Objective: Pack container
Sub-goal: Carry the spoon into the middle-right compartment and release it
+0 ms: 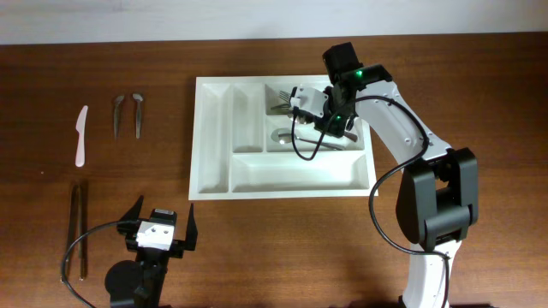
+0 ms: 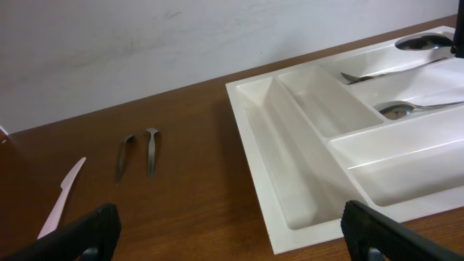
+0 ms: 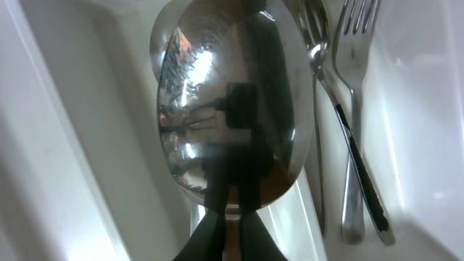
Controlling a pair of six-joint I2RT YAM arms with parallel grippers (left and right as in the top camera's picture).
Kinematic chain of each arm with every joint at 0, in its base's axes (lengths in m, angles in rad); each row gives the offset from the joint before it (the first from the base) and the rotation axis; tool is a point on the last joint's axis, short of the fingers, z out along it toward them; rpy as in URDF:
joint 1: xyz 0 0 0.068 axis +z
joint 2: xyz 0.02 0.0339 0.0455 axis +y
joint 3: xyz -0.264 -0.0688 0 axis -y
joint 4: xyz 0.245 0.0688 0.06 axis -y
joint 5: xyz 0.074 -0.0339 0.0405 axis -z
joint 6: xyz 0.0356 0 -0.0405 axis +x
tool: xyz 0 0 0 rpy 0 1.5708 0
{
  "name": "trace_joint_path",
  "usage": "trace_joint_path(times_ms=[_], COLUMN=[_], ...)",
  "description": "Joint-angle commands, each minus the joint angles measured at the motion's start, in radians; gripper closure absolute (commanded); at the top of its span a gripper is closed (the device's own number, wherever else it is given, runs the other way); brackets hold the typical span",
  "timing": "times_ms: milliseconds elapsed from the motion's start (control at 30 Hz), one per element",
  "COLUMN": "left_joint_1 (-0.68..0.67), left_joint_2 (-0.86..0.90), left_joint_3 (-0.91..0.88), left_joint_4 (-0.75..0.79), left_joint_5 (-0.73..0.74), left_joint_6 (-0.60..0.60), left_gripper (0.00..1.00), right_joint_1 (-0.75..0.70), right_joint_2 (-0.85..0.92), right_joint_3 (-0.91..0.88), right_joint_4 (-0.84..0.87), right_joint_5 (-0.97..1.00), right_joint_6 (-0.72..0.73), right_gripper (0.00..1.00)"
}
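Observation:
The white container (image 1: 214, 175) lies at the table's middle, and its near corner shows in the left wrist view (image 2: 290, 217). My right gripper (image 1: 336, 130) is over its right side and is shut on the handle of a large metal spoon (image 1: 286, 135). The spoon's bowl is held in the air above the compartments and fills the right wrist view (image 3: 225, 109), with my fingers (image 3: 232, 232) pinched on its neck. Forks (image 1: 279, 104) lie in the top long compartment, beside the spoon (image 3: 355, 109). My left gripper (image 1: 159, 229) is open and empty near the front left (image 2: 232, 232).
On the table left of the container lie a white plastic knife (image 1: 80, 135), two small metal utensils (image 1: 128, 114) and a pair of dark chopsticks (image 1: 78, 227). The knife (image 2: 61, 199) and the utensils (image 2: 138, 154) also show in the left wrist view.

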Motion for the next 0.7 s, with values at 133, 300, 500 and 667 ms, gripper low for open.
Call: trace_joint_path(times_ms=[133, 300, 500, 667], left_joint_1=[-0.006, -0.006, -0.006, -0.006], left_joint_2=[-0.002, -0.002, -0.002, -0.002], left_joint_3=[-0.005, -0.005, -0.005, -0.005], left_joint_4=[-0.001, -0.001, -0.001, -0.001], left_joint_5=[-0.007, -0.007, -0.007, -0.007], left_joint_6=[-0.002, -0.002, -0.002, -0.003], left_gripper=[0.01, 0.01, 0.01, 0.01], right_joint_1=[0.008, 0.008, 0.006, -0.01], right_joint_2=[0.01, 0.01, 0.009, 0.008], right_joint_3=[-0.006, -0.006, 0.024, 0.142], right_joint_4=[0.005, 0.01, 0.04, 0.057], right_joint_5=[-0.025, -0.024, -0.01, 0.138], right_joint_6=[-0.01, -0.01, 0.006, 0.245], right_gripper=[0.85, 0.84, 0.4, 0.01])
